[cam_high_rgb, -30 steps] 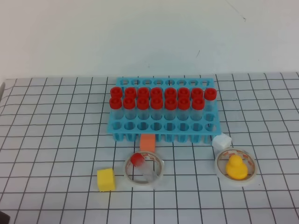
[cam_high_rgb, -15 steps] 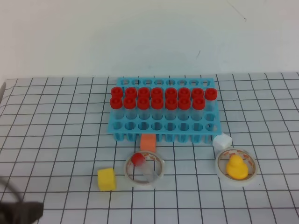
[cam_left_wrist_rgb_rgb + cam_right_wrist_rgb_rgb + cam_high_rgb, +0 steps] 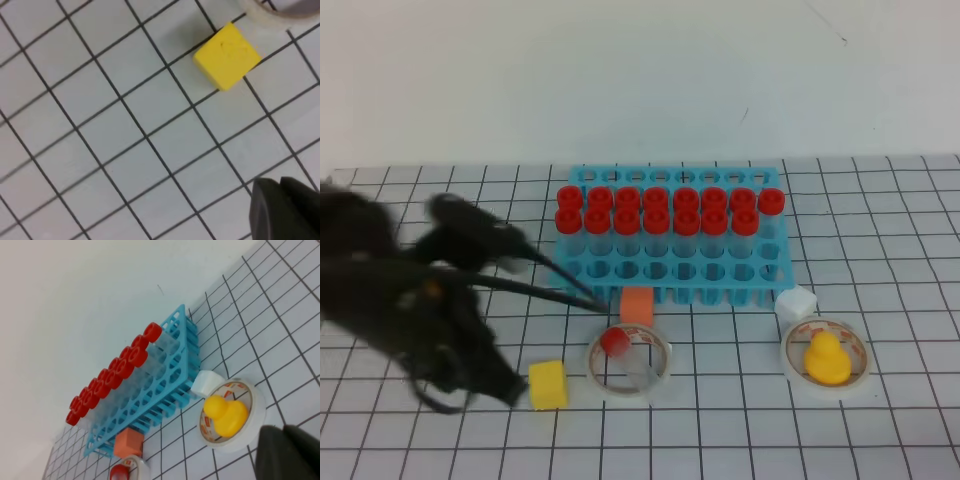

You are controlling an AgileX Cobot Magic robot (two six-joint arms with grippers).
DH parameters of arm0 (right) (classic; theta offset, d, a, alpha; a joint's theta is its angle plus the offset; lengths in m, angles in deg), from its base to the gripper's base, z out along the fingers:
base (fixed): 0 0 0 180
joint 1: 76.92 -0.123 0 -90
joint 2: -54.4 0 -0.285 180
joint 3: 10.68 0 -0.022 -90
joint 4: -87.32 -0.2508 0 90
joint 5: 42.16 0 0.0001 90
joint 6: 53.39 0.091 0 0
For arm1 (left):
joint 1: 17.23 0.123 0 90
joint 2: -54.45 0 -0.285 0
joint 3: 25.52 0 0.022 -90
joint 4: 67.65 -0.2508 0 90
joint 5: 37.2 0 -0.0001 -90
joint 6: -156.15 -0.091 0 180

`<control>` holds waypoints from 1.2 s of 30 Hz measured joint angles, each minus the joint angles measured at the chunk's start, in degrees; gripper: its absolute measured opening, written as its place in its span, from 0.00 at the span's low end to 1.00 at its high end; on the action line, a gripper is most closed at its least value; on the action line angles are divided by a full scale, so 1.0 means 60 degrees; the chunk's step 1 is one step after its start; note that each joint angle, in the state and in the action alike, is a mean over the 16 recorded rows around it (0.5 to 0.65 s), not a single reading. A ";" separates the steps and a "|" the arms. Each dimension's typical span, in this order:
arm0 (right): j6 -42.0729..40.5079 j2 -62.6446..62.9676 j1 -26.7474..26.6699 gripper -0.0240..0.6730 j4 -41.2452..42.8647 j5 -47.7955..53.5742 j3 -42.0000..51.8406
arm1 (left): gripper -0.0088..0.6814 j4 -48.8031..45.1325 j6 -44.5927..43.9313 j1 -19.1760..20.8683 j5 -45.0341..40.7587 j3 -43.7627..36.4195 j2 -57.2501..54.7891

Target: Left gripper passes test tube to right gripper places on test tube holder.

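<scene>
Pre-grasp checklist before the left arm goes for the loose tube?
1. Loose test tube reachable: ok, lies tilted inside the left tape roll, red cap up-left.
2. Left gripper open for grasp: not ok, shut; must open first.
3. Left arm over the tube: not ok, wrist view shows only the yellow cube, grid mat and edge of the tape roll.
4. Free holes in test tube holder: ok, front rows unfilled.
5. Right gripper ready for handover: not ok, shut and outside the exterior view.
6. Orange block clear of approach: cannot tell, sits just behind the roll.
</scene>
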 joint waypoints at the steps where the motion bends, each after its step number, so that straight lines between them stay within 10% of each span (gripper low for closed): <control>1: -0.0003 0.0000 0.0000 0.03 0.0000 0.0007 0.0000 | 0.01 -0.0325 0.0285 -0.0361 -0.0064 0.0266 -0.0354; 12: -0.0017 0.0000 0.0000 0.03 0.0000 0.0123 0.0000 | 0.12 -0.1633 0.2489 -0.2730 -0.1094 0.3261 -0.3631; 25: -0.0040 0.0000 0.0000 0.03 0.0000 0.0172 0.0000 | 0.45 -0.1110 0.6509 -0.2882 -0.1518 0.5391 -0.6430; 36: -0.0334 0.0000 0.0000 0.03 0.0000 0.0172 0.0000 | 0.49 -0.1240 0.9635 -0.2882 -0.1010 0.5529 -0.7192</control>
